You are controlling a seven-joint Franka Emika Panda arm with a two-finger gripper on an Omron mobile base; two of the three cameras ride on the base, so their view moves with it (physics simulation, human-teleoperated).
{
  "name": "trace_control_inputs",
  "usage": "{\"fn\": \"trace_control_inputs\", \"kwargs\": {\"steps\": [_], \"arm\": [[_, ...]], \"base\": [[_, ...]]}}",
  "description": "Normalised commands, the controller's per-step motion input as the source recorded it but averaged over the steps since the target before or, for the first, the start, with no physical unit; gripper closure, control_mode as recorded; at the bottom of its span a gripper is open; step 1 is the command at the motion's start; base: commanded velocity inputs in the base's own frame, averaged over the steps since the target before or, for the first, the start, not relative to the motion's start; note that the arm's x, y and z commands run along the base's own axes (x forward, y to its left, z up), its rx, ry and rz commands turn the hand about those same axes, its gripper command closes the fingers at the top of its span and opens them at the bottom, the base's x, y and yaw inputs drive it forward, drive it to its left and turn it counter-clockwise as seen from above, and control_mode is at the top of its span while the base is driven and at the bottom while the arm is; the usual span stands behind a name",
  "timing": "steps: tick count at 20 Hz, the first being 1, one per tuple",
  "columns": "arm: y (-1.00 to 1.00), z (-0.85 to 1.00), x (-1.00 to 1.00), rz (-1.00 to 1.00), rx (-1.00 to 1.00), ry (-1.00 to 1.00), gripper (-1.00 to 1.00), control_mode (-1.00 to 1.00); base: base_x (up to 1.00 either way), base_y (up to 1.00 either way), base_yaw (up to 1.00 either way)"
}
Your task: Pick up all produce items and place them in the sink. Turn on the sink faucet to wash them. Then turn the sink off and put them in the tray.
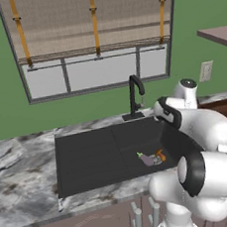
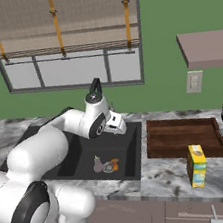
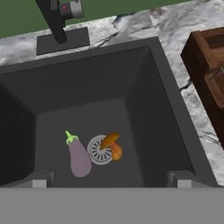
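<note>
While both produce items are lying on the sink [image 3: 144,83] floor, the purple piece [image 3: 79,156] just beside the drain [image 3: 99,150] and the orange piece [image 3: 112,145] overlapping its rim, the fingers [image 3: 111,178] are being held wide and empty above them. Loading is being judged complete; washing is being judged the step in hand. The faucet [image 1: 135,96] handle is being called for next, before transfer to the tray [image 2: 183,138] on the desk [image 2: 168,173].
</note>
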Motion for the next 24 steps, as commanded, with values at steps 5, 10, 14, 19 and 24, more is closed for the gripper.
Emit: {"fn": "trace_control_inputs", "kwargs": {"steps": [5, 10, 14, 19, 24], "arm": [[-0.26, 0.2, -0.05, 0.07, 0.1, -0.07, -1.0, -1.0], [-0.08, 0.3, -0.02, 0.08, 0.02, -0.1, -1.0, -1.0], [0.0, 0.23, 0.0, 0.08, 0.0, -0.13, -1.0, -1.0], [0.0, 0.1, 0.06, 0.09, 0.0, -0.13, -1.0, -1.0], [0.0, 0.0, 0.13, 0.1, 0.0, -0.19, -1.0, -1.0]], "base": [[0.0, 0.0, 0.0], [0.0, 0.0, 0.0], [0.0, 0.0, 0.0], [0.0, 0.0, 0.0], [0.0, 0.0, 0.0]]}}
